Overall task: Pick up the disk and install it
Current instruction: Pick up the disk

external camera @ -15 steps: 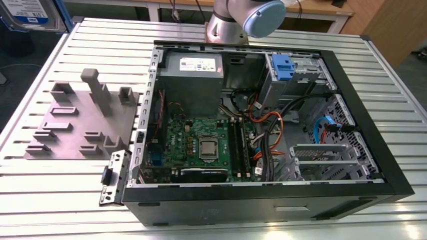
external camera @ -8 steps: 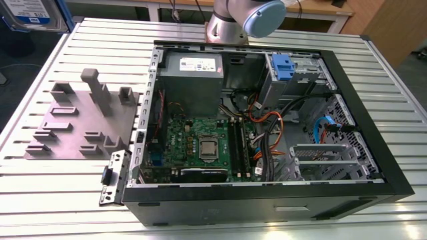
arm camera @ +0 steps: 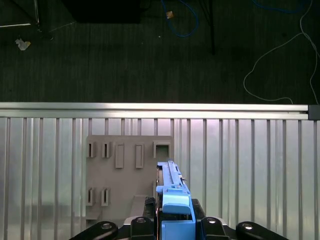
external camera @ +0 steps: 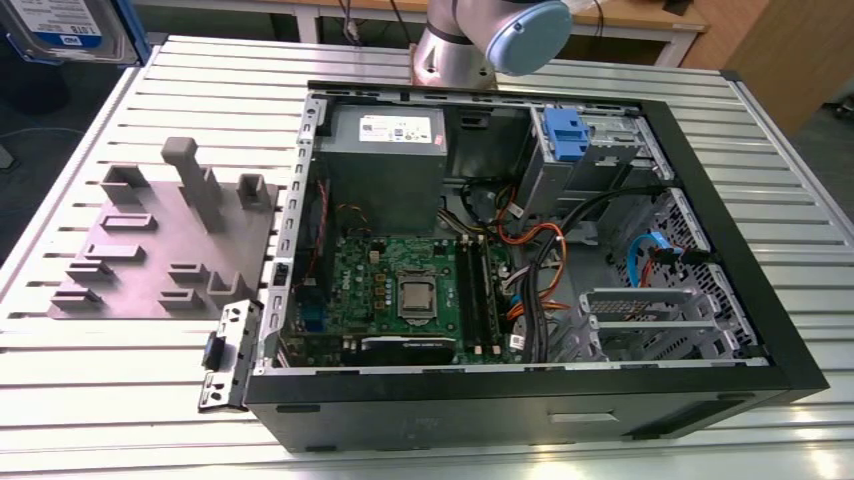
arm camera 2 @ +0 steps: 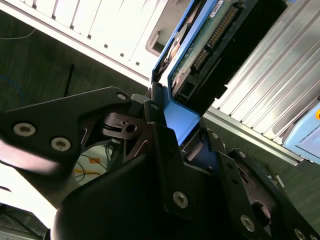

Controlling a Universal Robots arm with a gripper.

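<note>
Step in hand: carrying, pick-up complete. The slotted tray (arm camera: 120, 170) lies below the gripper (arm camera: 172, 215), which is clenched on the disk (arm camera: 170, 180), held on edge. Installing likely calls for squaring the disk to a bay of the open case (external camera: 534, 400).

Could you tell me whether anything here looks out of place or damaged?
Nothing looks damaged. One oddity: a small metal bracket sticks out from the rear edge of the open case, seemingly an opened slot latch. The disk is clamped in the jaws.
</note>
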